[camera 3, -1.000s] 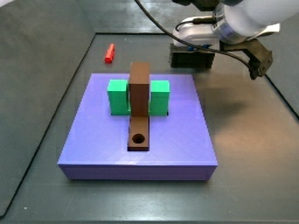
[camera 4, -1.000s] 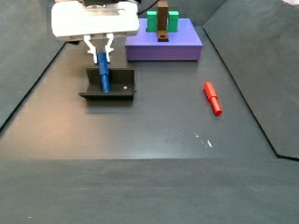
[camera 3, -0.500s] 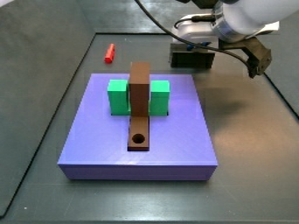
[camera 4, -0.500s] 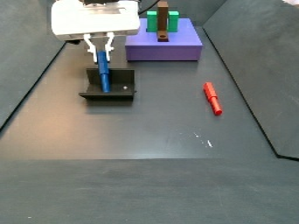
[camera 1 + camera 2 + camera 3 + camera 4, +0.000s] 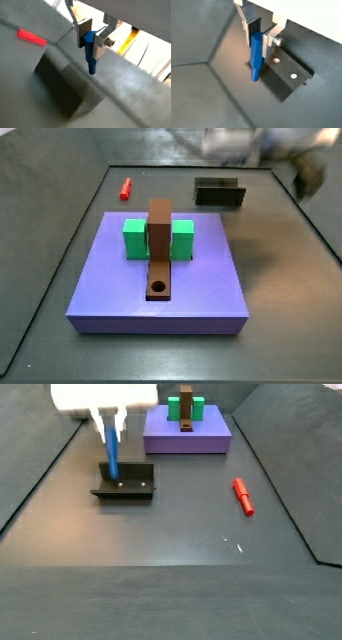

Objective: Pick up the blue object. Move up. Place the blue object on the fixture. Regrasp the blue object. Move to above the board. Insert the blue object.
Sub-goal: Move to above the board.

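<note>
The blue object (image 5: 112, 452) is a slim peg hanging upright between the fingers of my gripper (image 5: 111, 424), which is shut on its upper end. Both wrist views show this grip: the gripper (image 5: 92, 42) (image 5: 262, 40) pinches the top of the blue object (image 5: 90, 56) (image 5: 256, 59). Its lower tip hangs just above the dark fixture (image 5: 123, 485) (image 5: 288, 75). In a side view the gripper (image 5: 254, 141) is only a blur above the fixture (image 5: 221, 193), and the peg cannot be made out there. The purple board (image 5: 201, 293) (image 5: 214, 440) lies apart from the gripper.
On the board stand a long brown bar (image 5: 160, 246) with a round hole near its end and two green blocks (image 5: 135, 238). A red peg (image 5: 242, 495) (image 5: 123, 188) (image 5: 30, 36) lies on the dark floor. Raised rims edge the work area.
My gripper has risen with the blue object, whose lower end has lifted out of the fixture. The gripper now blurs in a side view, and the fixture shows fully.
</note>
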Motion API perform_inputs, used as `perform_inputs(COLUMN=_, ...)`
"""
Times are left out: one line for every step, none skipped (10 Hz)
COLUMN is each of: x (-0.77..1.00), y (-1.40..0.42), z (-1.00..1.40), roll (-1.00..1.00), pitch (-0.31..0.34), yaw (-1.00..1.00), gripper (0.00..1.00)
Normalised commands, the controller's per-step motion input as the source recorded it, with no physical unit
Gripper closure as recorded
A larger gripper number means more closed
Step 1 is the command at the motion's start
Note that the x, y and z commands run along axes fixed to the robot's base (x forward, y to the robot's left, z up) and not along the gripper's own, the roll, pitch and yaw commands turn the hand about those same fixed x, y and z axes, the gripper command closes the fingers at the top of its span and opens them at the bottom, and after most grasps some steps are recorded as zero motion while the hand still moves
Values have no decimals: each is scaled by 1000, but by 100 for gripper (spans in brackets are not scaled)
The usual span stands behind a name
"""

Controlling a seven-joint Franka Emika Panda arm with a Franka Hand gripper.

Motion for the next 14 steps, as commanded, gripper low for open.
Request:
perform_inputs(x=-40, y=28, z=1400, roll=-134, pitch=7, yaw=43, gripper=100)
perform_inputs(x=-38, y=19, z=1400, roll=-77, pitch=2, yaw=37, gripper=100)
perform_inputs(x=-41, y=-2, z=1400, roll=-38, pitch=10, yaw=24, gripper=100)
perform_inputs(x=-28, y=13, z=1400, roll=-21, pitch=4, yaw=18, gripper=100)
perform_inputs(x=-7, y=1, z=937, roll=-22, pitch=11, yaw=13, gripper=100)
perform_inputs(x=30, y=2, z=290, roll=17, pitch=33, yaw=6, gripper=100)
perform_inputs(x=38, y=-6, z=189, roll=16, pitch=43, yaw=4, gripper=100)
perform_inputs(x=-1145, y=-1400, z=298, roll=-1000, pitch=-55, yaw=-162, gripper=100)
perform_inputs(x=-1152, y=-1400, z=272, roll=-1000, pitch=-54, yaw=-160, gripper=100)
perform_inputs(x=-1309, y=-1400, z=287, roll=-1000, pitch=-91, yaw=-154, gripper=100)
perform_inputs(x=-1359, y=-1400, z=285, roll=-1000, pitch=-96, yaw=-150, gripper=100)
perform_inputs(x=-1375, y=-1400, z=295, roll=-1000, pitch=-95, yaw=-153, gripper=100)
perform_inputs(x=-768, y=-725, z=145, roll=-1000, pitch=-96, yaw=-151, gripper=100)
perform_inputs(x=-426, y=-362, z=61, roll=-1000, pitch=-79, yaw=-152, gripper=100)
